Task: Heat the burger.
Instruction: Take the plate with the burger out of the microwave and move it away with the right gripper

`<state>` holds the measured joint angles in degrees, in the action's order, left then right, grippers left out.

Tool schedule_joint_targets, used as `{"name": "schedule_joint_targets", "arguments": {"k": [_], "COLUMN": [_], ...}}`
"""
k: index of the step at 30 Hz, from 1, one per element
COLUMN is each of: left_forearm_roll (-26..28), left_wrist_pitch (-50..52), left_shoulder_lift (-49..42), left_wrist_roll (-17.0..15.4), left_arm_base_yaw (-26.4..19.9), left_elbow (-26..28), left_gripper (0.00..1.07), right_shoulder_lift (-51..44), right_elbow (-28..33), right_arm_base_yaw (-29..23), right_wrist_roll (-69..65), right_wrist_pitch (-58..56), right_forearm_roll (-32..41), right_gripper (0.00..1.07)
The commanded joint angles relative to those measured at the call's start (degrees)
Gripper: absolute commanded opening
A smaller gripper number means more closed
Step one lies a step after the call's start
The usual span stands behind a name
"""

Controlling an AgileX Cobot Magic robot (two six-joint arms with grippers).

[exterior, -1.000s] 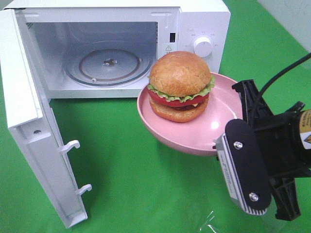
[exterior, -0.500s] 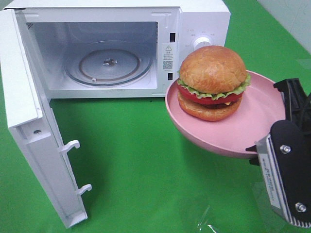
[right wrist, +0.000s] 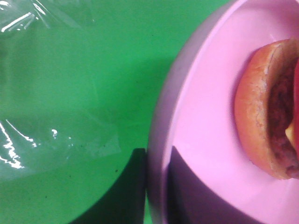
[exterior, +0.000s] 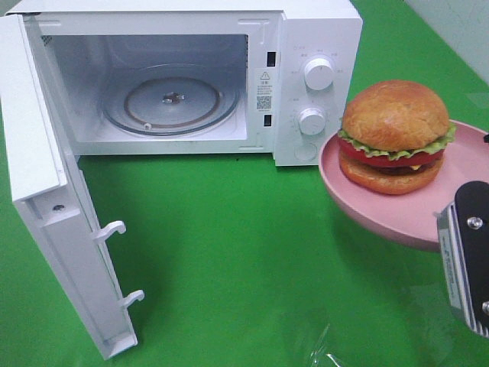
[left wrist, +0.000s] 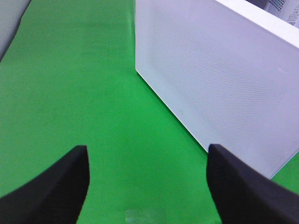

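The burger (exterior: 395, 136) is a squat round stack: a glossy, crinkled golden-brown bun on top, a frilly green lettuce edge, a smooth red tomato band, a dark patty with a speck of yellow, and a paler bun base. It sits upright, its layers level and its short axis vertical, on the far part of a smooth, shallow pink plate (exterior: 367, 206) with a raised rim. Plate and burger are at the right of the scene, held above the green cloth (exterior: 229, 252), just right of the microwave's (exterior: 317, 30) control panel and in front of it.

The right gripper (right wrist: 156, 186) comes in from the near right edge; only a dark plate with two screws and a ribbed metal edge shows in the high view. In the right wrist view its two dark fingers are clenched on the plate's rim, one under the outer wall and one on the inner surface.

The microwave is a boxy, smooth white shell with two round knobs (exterior: 318, 73); its door (exterior: 46, 191) hangs wide open at the left, showing a clear glass turntable (exterior: 170, 99) inside.

The left gripper (left wrist: 147, 182) has its dark, curved fingers spread apart with nothing between them, hanging over the cloth beside the door's frosted, finely dotted outer panel. A crumpled piece of clear film (right wrist: 28, 140) lies on the cloth near the plate.
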<state>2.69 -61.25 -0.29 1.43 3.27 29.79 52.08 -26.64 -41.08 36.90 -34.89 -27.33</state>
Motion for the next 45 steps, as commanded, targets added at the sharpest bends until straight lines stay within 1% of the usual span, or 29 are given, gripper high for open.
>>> {"name": "schedule_joint_targets", "arguments": {"k": [1,4,6,9,10,11,13,14,15,16,17,18,19,20,22,27,33,45], "left_forearm_roll": [0.52,0.52,0.52,0.52,0.52,0.52,0.52,0.52,0.52,0.52,0.52,0.52,0.52,0.52,0.52,0.52,0.52,0.52], "left_wrist_pitch": [-0.11,-0.11,-0.11,-0.11,-0.11,-0.11,-0.11,-0.11,-0.11,-0.11,-0.11,-0.11,-0.11,-0.11,-0.11,-0.11,-0.11,-0.11], "left_shoulder_lift": [-0.92,-0.92,-0.92,-0.92,-0.92,-0.92,-0.92,-0.92,-0.92,-0.92,-0.92,-0.92,-0.92,-0.92,-0.92,-0.92,-0.92,-0.92], "left_wrist_roll": [-0.06,-0.06,-0.06,-0.06,-0.06,-0.06,-0.06,-0.06,-0.06,-0.06,-0.06,-0.06,-0.06,-0.06,-0.06,-0.06,-0.06,-0.06], "left_arm_base_yaw": [-0.11,-0.11,-0.11,-0.11,-0.11,-0.11,-0.11,-0.11,-0.11,-0.11,-0.11,-0.11,-0.11,-0.11,-0.11,-0.11,-0.11,-0.11], "left_elbow": [-0.11,-0.11,-0.11,-0.11,-0.11,-0.11,-0.11,-0.11,-0.11,-0.11,-0.11,-0.11,-0.11,-0.11,-0.11,-0.11,-0.11,-0.11], "left_gripper": [0.65,0.65,0.65,0.65,0.65,0.65,0.65,0.65,0.65,0.65,0.65,0.65,0.65,0.65,0.65,0.65,0.65,0.65], "right_shoulder_lift": [-0.74,-0.74,-0.74,-0.74,-0.74,-0.74,-0.74,-0.74,-0.74,-0.74,-0.74,-0.74,-0.74,-0.74,-0.74,-0.74,-0.74,-0.46], "right_elbow": [-0.57,-0.57,-0.57,-0.57,-0.57,-0.57,-0.57,-0.57,-0.57,-0.57,-0.57,-0.57,-0.57,-0.57,-0.57,-0.57,-0.57,-0.57], "right_arm_base_yaw": [0.4,0.4,0.4,0.4,0.4,0.4,0.4,0.4,0.4,0.4,0.4,0.4,0.4,0.4,0.4,0.4,0.4,0.4], "right_wrist_roll": [-10.26,-11.57,-17.07,-19.48,-22.29,-22.29,-27.16,-27.16,-30.65,-30.65,-34.26,-34.26,-38.04,-38.04,-43.37,-49.16,-54.49,-67.84], "right_wrist_pitch": [-0.23,-0.86,-4.64,-6.19,-7.96,-7.96,-10.66,-10.66,-12.83,-12.83,-15.01,-15.01,-16.67,-16.67,-18.68,-22.06,-24.18,-27.79], "right_forearm_roll": [-7.22,-7.62,-9.22,-10.14,-10.71,-10.71,-10.49,-10.49,-10.49,-10.49,-10.6,-10.6,-10.83,-10.83,-11.12,-12.2,-12.72,-18.22], "right_gripper": [0.0,0.0,0.0,0.0,0.0,0.0,0.0,0.0,0.0,0.0,0.0,0.0,0.0,0.0,0.0,0.0,0.0,0.0]}}
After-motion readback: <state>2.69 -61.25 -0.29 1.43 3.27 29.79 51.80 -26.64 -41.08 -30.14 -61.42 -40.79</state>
